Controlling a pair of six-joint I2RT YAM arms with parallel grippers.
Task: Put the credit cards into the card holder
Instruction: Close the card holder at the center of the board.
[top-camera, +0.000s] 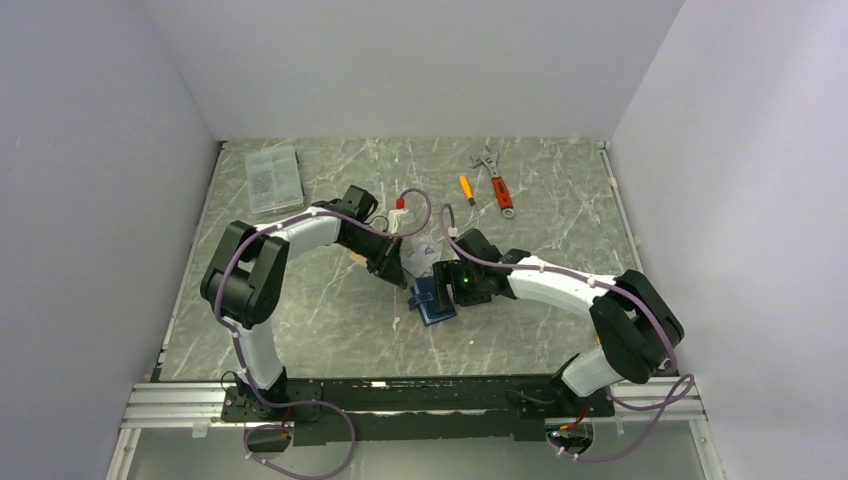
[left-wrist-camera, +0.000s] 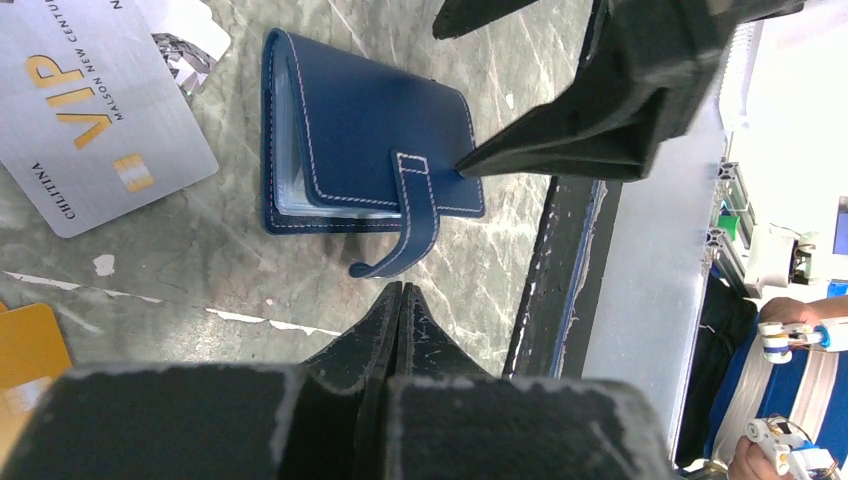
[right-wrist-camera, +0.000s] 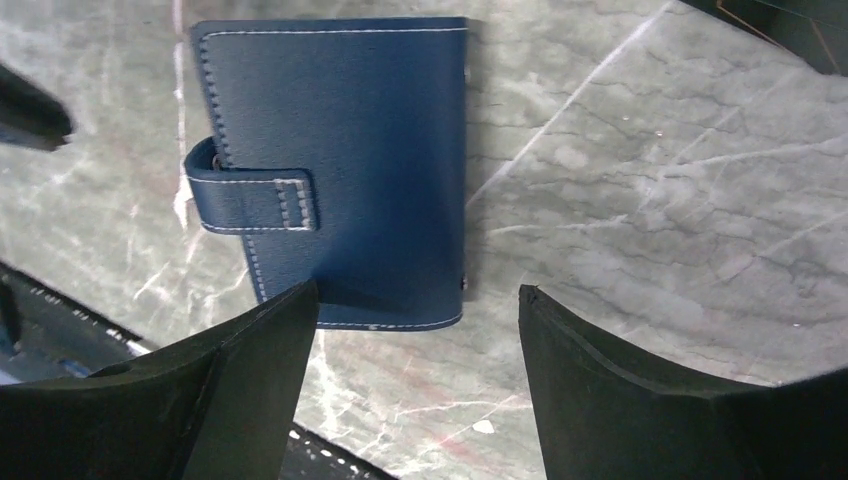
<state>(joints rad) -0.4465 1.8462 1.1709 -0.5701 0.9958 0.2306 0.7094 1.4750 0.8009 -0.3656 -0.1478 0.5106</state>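
Top external: grey marble table (top-camera: 300, 320), white walls (top-camera: 420, 60); left jaws together, right jaws apart.

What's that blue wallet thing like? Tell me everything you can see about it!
The dark navy-blue, leather-like folding card holder lies flat and folded shut on the grey marbled table. Pale stitching runs along its edges, and a stitched strap tab loops round one side onto the cover. Lighter blue inner layers peek from the open edge. The right gripper hangs open over it; whether a finger touches it is unclear.
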